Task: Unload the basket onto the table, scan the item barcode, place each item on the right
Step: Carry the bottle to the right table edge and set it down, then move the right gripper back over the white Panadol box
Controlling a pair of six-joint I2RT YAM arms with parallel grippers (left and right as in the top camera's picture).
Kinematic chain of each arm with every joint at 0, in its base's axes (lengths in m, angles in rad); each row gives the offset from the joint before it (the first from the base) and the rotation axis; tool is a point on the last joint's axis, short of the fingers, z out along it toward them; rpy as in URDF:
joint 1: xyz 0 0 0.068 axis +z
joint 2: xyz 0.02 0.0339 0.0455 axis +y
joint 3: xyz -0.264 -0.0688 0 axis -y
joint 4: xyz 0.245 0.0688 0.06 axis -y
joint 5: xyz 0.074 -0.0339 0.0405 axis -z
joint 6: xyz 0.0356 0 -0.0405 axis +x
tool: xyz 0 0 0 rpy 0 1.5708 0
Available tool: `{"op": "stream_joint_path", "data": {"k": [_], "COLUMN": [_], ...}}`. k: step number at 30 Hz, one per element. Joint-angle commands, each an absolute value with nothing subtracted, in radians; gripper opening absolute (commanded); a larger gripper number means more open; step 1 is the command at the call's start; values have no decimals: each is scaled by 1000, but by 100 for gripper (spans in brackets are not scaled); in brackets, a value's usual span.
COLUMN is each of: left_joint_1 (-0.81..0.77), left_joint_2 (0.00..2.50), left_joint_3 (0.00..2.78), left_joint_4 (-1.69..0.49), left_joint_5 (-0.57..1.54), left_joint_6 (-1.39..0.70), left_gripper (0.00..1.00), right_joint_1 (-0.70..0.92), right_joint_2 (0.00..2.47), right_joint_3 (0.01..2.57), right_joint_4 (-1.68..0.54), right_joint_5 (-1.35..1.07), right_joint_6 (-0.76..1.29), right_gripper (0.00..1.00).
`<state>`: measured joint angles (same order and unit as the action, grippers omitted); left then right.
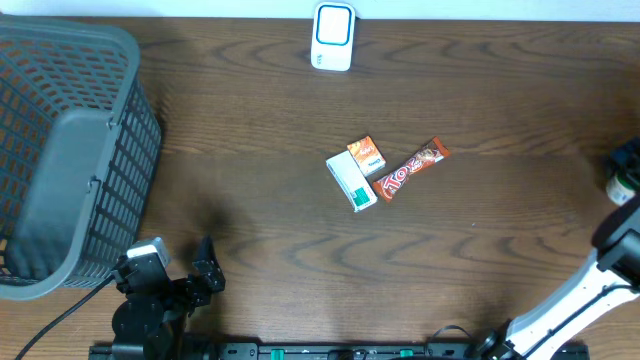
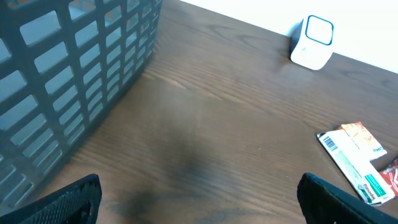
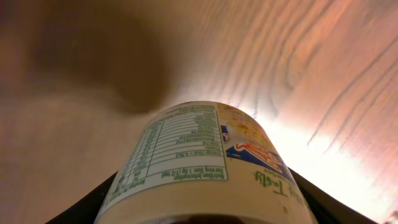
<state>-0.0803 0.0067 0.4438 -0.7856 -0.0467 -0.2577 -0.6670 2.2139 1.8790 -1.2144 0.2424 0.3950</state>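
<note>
The right gripper, jaws partway apart, clamps a labelled bottle at the right edge of the table. Only its wrist view shows the nutrition panel; overhead the bottle is a speck. Its long axis runs out along the fingers. The left gripper gapes empty.

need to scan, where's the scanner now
Overhead view: the white scanner stands at the far edge of the table, near the middle, beyond the snack packets.
</note>
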Motion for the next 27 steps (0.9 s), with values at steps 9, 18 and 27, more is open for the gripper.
{"op": "stream_joint_path", "data": {"k": [9, 18, 27], "left_joint_1": [-84, -84, -84], "left_joint_2": [6, 6, 6], "left_joint_3": [442, 442, 442], "left_joint_4": [-786, -785, -785], "left_joint_5": [-37, -37, -37], "left_joint_6": [-244, -244, -244], "left_gripper": [98, 98, 98], "right_joint_1": [-759, -634, -113], "right_joint_2": [2143, 1769, 1592], "right_joint_3": [1864, 1865, 1858], "right_joint_4": [-1220, -1195, -1266], "right_joint_5": [36, -100, -191], "right_joint_6": [289, 289, 236], "right_gripper": [99, 99, 99]}}
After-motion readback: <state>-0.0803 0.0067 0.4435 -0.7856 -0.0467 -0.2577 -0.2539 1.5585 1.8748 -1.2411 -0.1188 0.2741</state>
